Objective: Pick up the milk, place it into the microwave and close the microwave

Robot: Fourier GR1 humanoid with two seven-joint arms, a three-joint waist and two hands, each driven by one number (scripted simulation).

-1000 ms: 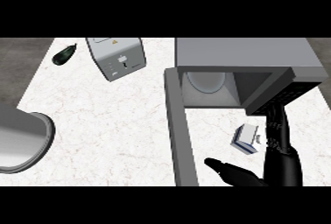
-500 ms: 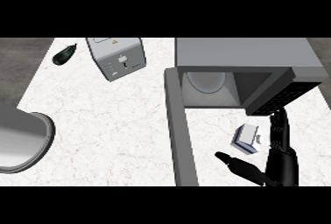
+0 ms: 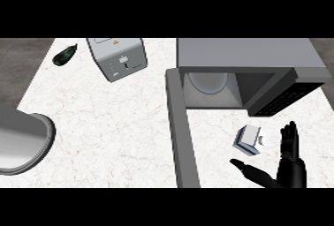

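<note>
Right hand [image 3: 291, 170] open next to the milk [image 3: 248, 141]; microwave [image 3: 244, 66] door open.

We note the milk carton on the white counter [image 3: 117, 123] just in front of the microwave's open cavity, on the keypad side, between the swung-out door [image 3: 181, 132] and the right hand. The hand sits in front of the microwave too, on the far side of the carton from the door, fingers [image 3: 288, 139] straight and pointing toward the microwave, thumb [image 3: 251, 171] spread out toward the door. It grips nothing; we see a thin strip of counter between fingers and carton. A pale round plate [image 3: 209, 81] lies inside the cavity. Beyond the door's side of the microwave stands a grey toaster [image 3: 117, 57], a small dark object [image 3: 65, 55] past it, and a large grey pot [image 3: 20, 143] well apart at the counter's edge. The left hand does not show.
</note>
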